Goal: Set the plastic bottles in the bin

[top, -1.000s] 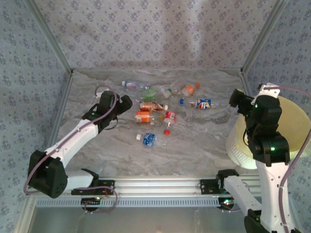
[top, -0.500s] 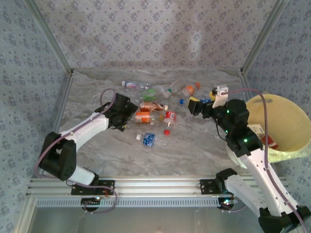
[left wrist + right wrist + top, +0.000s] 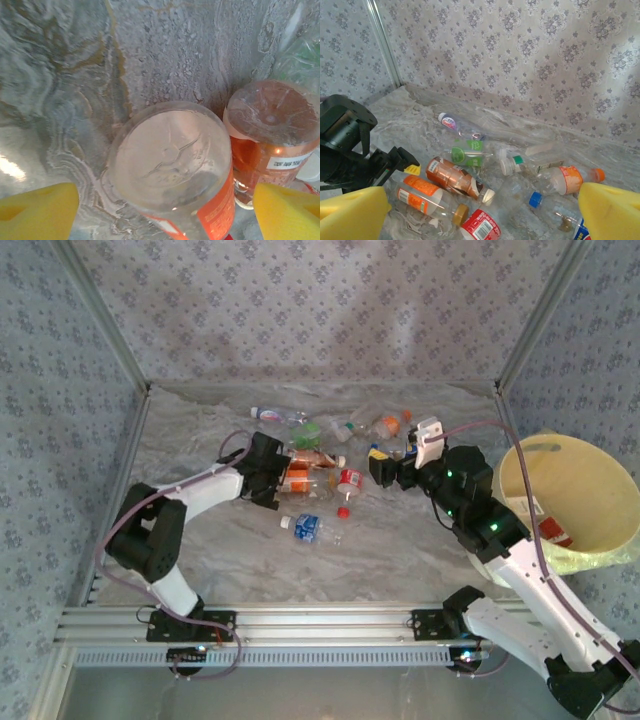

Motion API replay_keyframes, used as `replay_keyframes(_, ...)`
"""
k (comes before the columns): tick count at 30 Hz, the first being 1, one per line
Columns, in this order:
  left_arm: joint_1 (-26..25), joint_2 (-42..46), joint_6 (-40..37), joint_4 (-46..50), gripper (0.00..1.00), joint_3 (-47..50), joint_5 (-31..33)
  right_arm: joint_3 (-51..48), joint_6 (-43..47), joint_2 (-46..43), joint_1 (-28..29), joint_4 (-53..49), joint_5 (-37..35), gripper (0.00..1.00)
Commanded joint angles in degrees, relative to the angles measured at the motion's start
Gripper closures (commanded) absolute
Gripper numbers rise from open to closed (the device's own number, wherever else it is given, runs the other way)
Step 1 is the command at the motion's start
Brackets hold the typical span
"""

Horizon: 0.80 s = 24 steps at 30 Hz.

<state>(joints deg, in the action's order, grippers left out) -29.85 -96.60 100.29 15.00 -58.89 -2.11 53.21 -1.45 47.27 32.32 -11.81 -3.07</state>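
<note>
Several plastic bottles lie in a cluster at mid-table. My left gripper [image 3: 274, 480] is at the base end of an orange-label bottle [image 3: 294, 481], which lies on its side. In the left wrist view that bottle's clear base [image 3: 170, 160] sits between my yellow pads [image 3: 39, 215], with a small gap on each side; the left gripper [image 3: 162, 215] is open. A copper-coloured bottle [image 3: 272, 135] lies beside it. My right gripper [image 3: 385, 466] hovers open over the cluster's right side, above a red-label bottle [image 3: 481, 226] and a blue-capped bottle [image 3: 535, 200]. The pale-yellow bin [image 3: 585, 540] stands at the right.
A green-label bottle [image 3: 306, 433] and a blue-label bottle [image 3: 308, 528] lie around the cluster. Patterned walls close in the back and sides. A metal rail [image 3: 320, 625] runs along the near edge. The marbled table [image 3: 200, 570] is bare at the front left.
My left arm reached right until its jaws straddle the orange-label bottle, and they have narrowed a little. My right arm swung left from the bin to the bottles.
</note>
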Motion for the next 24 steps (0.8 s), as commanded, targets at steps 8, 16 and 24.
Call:
replay_keyframes(8,-0.7,-4.8,4.4,-4.5,0.25,-0.7,3.2,1.9,2.5,0.0,1.7,-1.3,-3.7,0.00)
replay_keyframes(16,0.5,-4.2,2.0,-9.7,0.44,2.6,6.0,1.5,2.3,1.1,2.7,-1.4,-3.7,0.00)
replay_keyframes(24,1.1,2.1,-6.1,-10.0,0.53,3.8,9.4,-0.6,0.4,3.8,3.3,1.9,-1.5,0.00)
